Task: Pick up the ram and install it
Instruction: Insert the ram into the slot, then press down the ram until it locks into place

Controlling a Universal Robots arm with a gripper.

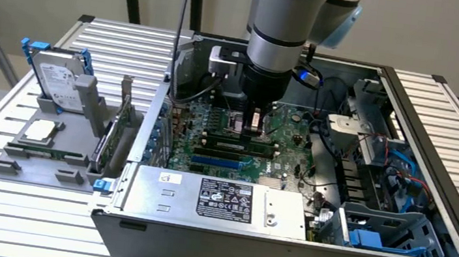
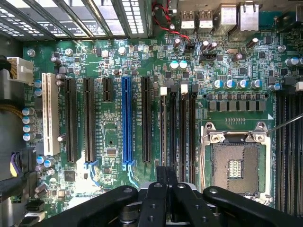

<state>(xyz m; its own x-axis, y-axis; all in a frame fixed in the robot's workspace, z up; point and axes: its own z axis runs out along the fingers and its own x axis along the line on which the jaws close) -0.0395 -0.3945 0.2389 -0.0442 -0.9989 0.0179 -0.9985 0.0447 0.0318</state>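
the open computer case (image 1: 286, 240) lies on the slatted bench (image 1: 116, 49) so the motherboard (image 2: 109, 118) faces up at the arm. the pincer (image 2: 165, 189) hangs low over the board, its fingers (image 2: 161, 198) drawn together on nothing, held above the memory slots (image 2: 177, 127) beside the cpu socket (image 2: 235, 163)
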